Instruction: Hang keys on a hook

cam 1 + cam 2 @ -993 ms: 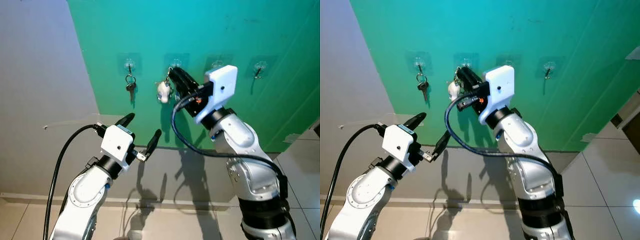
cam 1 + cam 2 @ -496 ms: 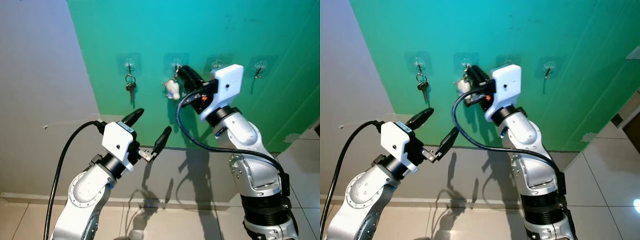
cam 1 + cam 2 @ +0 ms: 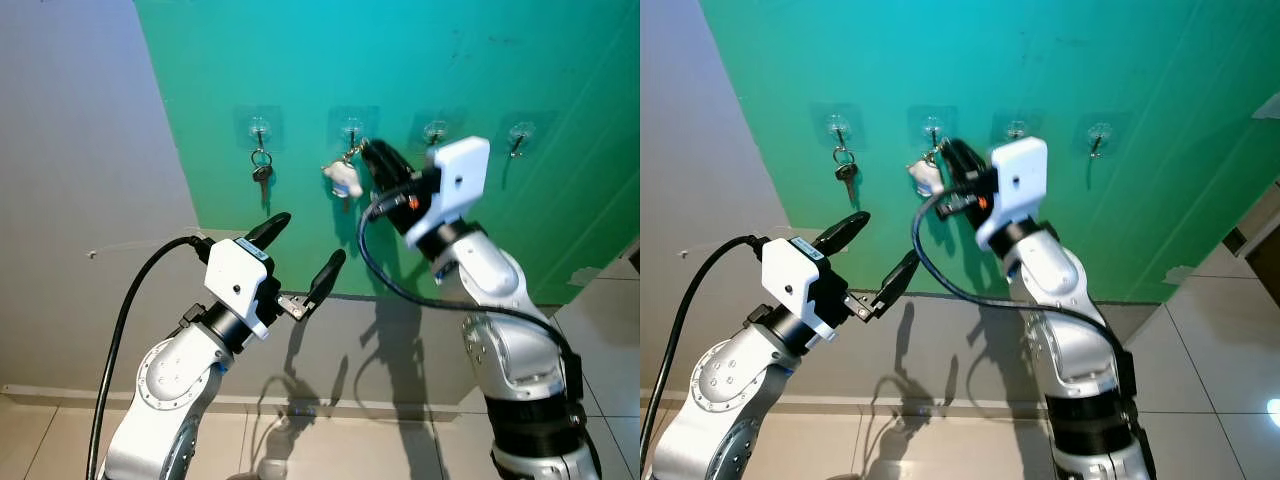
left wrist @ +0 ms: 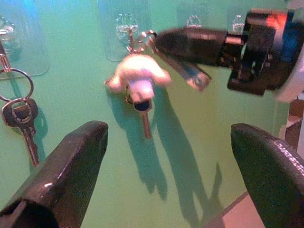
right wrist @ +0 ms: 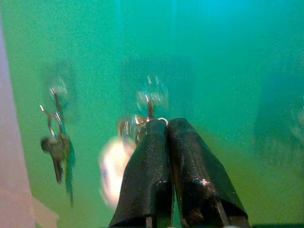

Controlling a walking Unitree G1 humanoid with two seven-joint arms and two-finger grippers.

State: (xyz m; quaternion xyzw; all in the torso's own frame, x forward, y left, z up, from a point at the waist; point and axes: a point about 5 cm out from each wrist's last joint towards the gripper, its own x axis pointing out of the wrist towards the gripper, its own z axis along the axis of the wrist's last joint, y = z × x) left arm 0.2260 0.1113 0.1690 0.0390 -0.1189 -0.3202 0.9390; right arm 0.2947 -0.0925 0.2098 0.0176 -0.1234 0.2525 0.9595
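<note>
**Caller:** Keys up at the wall! The right gripper (image 3: 368,152) has its two long black fingers pressed together on the metal ring of the key bunch with the white plush fob (image 3: 342,178), and the ring sits right at the second clear plastic hook (image 3: 351,127) on the green wall.

**Analyst:** Whether the ring is over the hook or just beside it, I can't tell; the right wrist view is blurred. The bunch lies just off the fingertips on the robot's left side, the fob and a single key dangling straight down, long axis vertical.

**Caller:** And the left gripper (image 3: 298,258)?

**Analyst:** Lower and well short of the wall, fingers spread wide, holding nothing. Its wrist camera looks straight at the fob between its own fingers (image 4: 61,175). The right arm is clearly the nearer one, so this is its job.

**Caller:** Another hook already taken?

**Analyst:** Yes, a small dark key on a ring (image 3: 260,172) hangs from the first clear hook (image 3: 258,128), further to the robot's left. My read: the ring needs to settle down onto the hook's prong before those fingers part.
</note>
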